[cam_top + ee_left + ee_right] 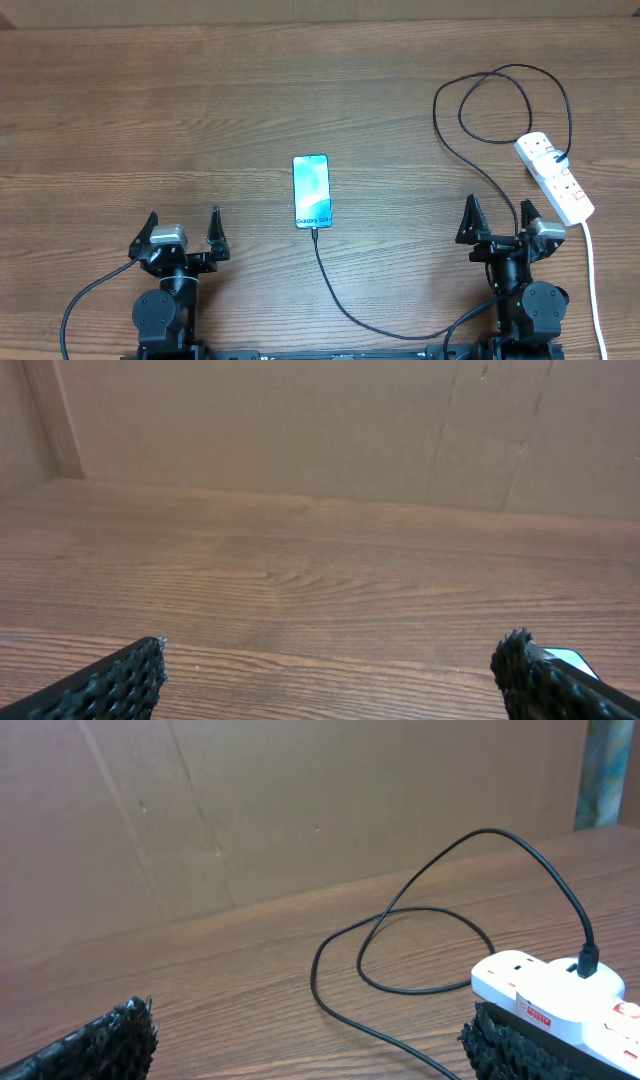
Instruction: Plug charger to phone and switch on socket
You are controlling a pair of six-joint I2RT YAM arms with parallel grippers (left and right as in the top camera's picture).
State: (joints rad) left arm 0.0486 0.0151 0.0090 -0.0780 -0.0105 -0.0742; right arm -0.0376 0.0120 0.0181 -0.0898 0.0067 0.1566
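The phone [311,191] lies flat mid-table with its light screen up; one corner [566,657] shows behind my left gripper's right finger. The charger [345,300], a thin black cable, runs from the phone's near edge, where its tip [314,231] lies against it, round past the right arm and loops [400,910] up to the socket [555,178]. This white strip [548,986] sits at the right, with the cable's plug in its middle outlet. My left gripper [184,218] [333,650] is open and empty, left of the phone. My right gripper [496,205] [310,1020] is open and empty, beside the socket.
A thick white cord [592,275] leads from the socket toward the table's near right edge. A brown cardboard wall [300,430] stands along the back of the wooden table [150,120].
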